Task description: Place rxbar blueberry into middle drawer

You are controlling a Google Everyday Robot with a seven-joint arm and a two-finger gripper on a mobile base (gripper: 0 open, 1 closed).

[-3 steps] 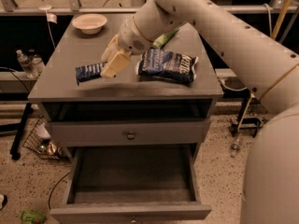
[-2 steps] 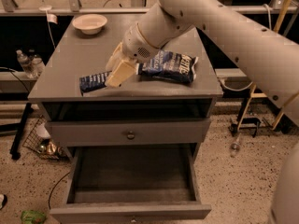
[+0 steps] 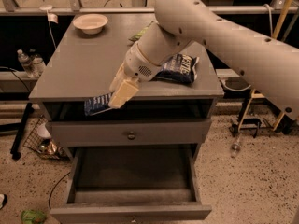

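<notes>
Front view, looking down on the grey cabinet. I am reaching my arm (image 3: 224, 36) in from the upper right across the counter (image 3: 79, 64). My gripper (image 3: 119, 99) is hanging at the counter's front edge, left of centre.

The gripper is pinching the rxbar blueberry (image 3: 96, 105) between its cream-coloured fingers (image 3: 125, 91). The bar is sticking out to the left of them, lying nearly level with a slight tilt. It is showing against the dark gap under the counter top (at or just past the front edge; I cannot tell whether any part of it is touching the surface).

The middle drawer (image 3: 140, 212) is standing pulled out at the bottom of the view, below the gripper, with its inside facing up. The bar is hanging well above it. The closed drawer front (image 3: 93, 133), with its small round knob (image 3: 131, 135), is sitting between the two.

On the counter, the dark blue chip bag (image 3: 180, 68) is lying right of centre, just behind my wrist. The green chip bag (image 3: 140, 31) is peeking out from behind my arm, further back. A pale bowl (image 3: 90, 22) is sitting near the back left corner.

Left of the cabinet, two clear bottles (image 3: 28, 62) are standing on a low ledge. A wire basket (image 3: 42, 143) is resting on the speckled floor (image 3: 252, 181).
</notes>
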